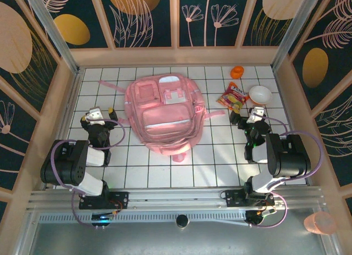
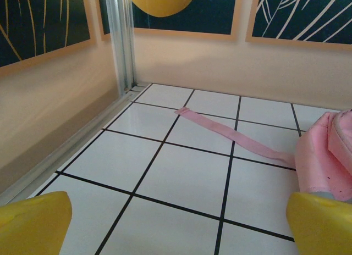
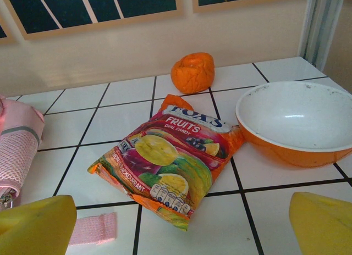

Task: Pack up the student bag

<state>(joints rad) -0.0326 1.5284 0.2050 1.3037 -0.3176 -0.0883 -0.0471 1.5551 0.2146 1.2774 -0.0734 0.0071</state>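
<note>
- Left hand (image 1: 102,112), right hand (image 1: 246,115): both open, empty.
- Bag (image 1: 164,113): looks zipped; I risk dragging it while opening.
- Candy packet (image 3: 168,161): glossy; may slip my pinch.

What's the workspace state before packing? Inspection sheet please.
Surface: white tiled table, black grid lines, no spills seen.
Job's things: student bag flat at centre, pockets up, straps spread.
Clutter: candy bag, empty orange bowl, crumpled orange object, all right of the bag.
Grippers: left gripper open, empty; right gripper open, empty, facing the candy bag.
Cables: purple cables loop at each arm, touching no items.
Surroundings: peach walls, dark floral panels, metal frame post; pink cup outside the frame.
</note>
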